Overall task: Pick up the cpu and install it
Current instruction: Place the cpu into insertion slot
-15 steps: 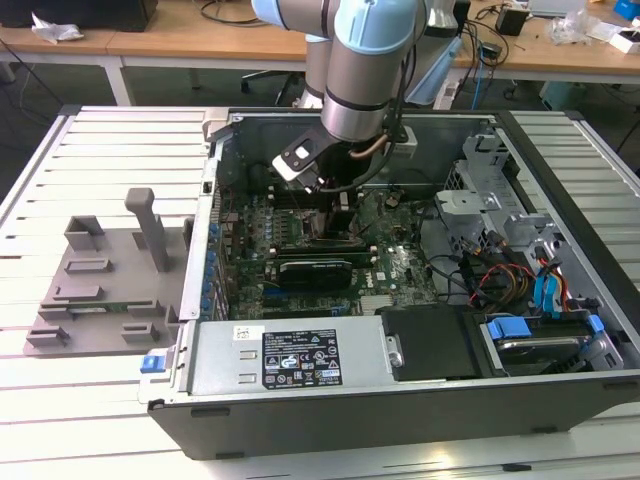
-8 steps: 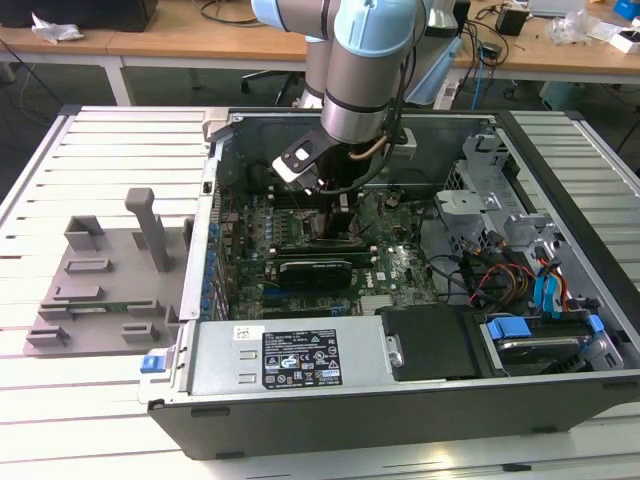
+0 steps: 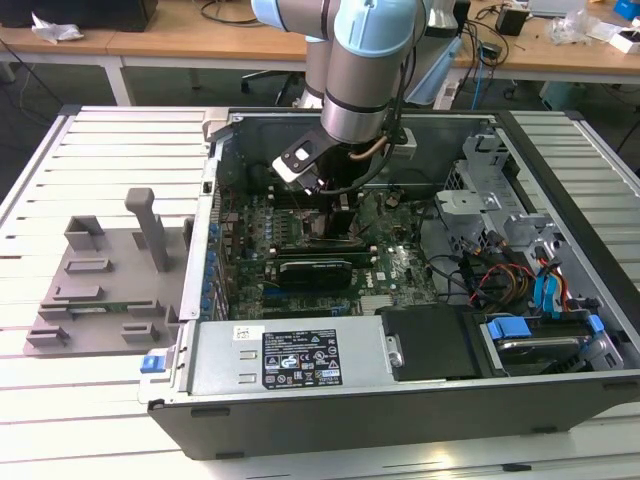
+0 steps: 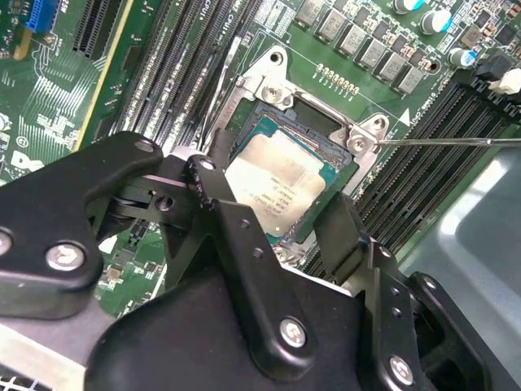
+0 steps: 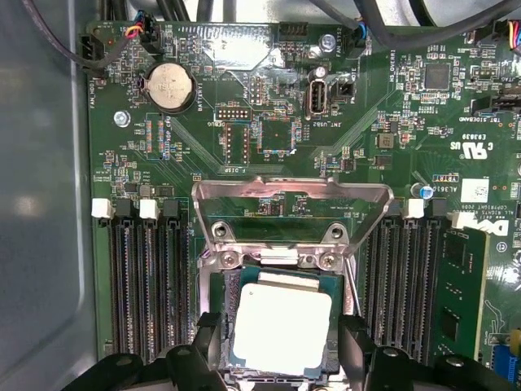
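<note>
The cpu, a flat square chip with a silvery top, sits at the open socket on the green motherboard inside the computer case. It looks slightly skewed in the socket opening. My gripper reaches down over it from the arm. Its black fingers stand on two opposite sides of the cpu, still part open and not yet closed on it. The socket's metal load plate is flipped open, and its thin lever sticks out sideways.
Rows of memory slots flank the socket on both sides. A black card lies across the board in front of my gripper. Drive cages and cables crowd the case on the exterior view's right. A grey plastic tray rests outside on the exterior view's left.
</note>
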Robot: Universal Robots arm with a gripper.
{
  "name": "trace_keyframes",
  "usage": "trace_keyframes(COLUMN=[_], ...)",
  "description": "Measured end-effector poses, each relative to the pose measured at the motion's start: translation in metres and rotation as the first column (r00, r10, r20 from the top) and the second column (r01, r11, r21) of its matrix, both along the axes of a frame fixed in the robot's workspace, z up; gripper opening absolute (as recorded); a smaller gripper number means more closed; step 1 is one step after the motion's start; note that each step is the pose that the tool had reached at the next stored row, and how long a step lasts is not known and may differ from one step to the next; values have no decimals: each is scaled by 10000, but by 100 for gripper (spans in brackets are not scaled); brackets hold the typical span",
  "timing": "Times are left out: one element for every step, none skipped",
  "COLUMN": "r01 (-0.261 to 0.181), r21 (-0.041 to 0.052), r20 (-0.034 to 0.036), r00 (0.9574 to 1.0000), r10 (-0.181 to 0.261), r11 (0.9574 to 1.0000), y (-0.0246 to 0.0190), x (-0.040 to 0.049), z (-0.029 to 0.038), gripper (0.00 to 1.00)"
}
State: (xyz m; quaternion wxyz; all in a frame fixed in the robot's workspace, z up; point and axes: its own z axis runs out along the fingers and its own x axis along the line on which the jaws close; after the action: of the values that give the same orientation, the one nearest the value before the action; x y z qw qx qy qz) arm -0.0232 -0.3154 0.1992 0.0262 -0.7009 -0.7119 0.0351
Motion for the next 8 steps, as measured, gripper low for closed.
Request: trace_keyframes(r01=[-1, -1, -2, -2, -2, -2, -2, -2], r21=[0, 0, 1, 2, 3, 4, 2, 2], r20=[0, 0, 1, 2, 3, 3, 2, 2], r00=[10000, 10000, 10000, 10000, 10000, 10000, 10000, 10000], r10=[1, 1, 2, 2, 2, 2, 2, 2], r11=[10000, 10000, 10000, 10000, 10000, 10000, 10000, 10000], y=[0, 0, 0, 1, 1, 1, 0, 0], x=[0, 0, -1, -1, -1, -1, -1, -1], z=[0, 0, 2, 12, 13, 13, 14, 14], gripper=[68, 68, 68, 68, 68, 68, 68, 68])
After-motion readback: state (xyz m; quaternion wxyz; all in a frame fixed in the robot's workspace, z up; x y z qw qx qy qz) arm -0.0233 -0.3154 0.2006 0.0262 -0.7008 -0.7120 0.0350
